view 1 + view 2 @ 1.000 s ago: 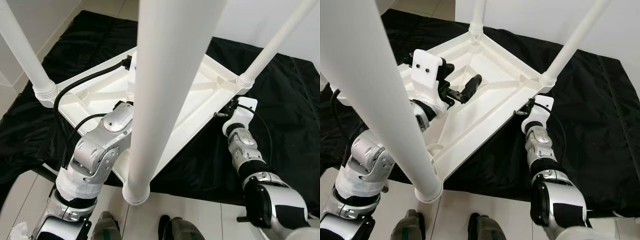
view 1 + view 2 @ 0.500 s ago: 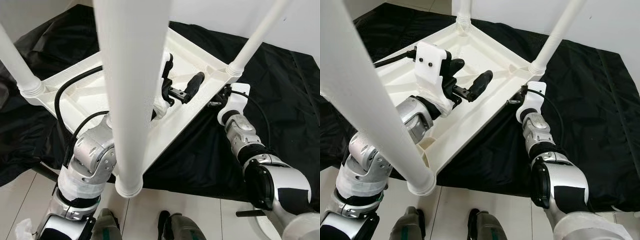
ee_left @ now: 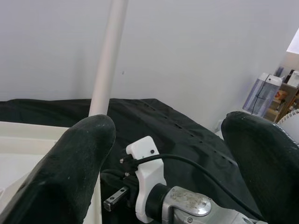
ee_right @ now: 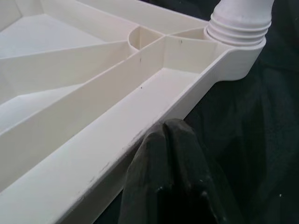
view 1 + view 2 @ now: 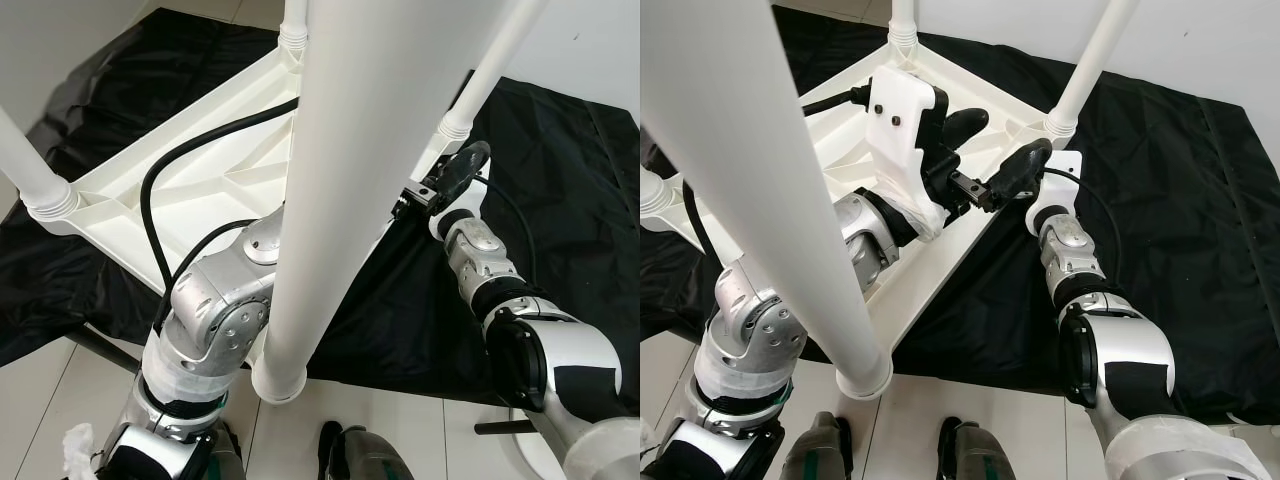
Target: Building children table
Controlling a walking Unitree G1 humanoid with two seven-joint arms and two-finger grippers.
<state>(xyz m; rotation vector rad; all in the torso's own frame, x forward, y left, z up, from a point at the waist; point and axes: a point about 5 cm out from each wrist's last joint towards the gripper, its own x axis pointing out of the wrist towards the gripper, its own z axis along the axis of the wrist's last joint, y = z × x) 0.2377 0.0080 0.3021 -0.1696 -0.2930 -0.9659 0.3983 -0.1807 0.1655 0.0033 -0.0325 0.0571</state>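
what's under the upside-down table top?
Black cloth spread on the floor lies under the white table top. The part directly beneath is covered, so anything else there is hidden.

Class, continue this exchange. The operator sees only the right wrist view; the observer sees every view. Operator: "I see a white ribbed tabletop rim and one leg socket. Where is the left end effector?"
Observer: The left end effector is open above the upturned tabletop, pointing towards the right arm.
Operator: How many legs are fitted?
Observer: Four; the near leg rises right in front of the head camera.
Operator: What lies under the table?
Observer: A black cloth, spread wider than the tabletop.
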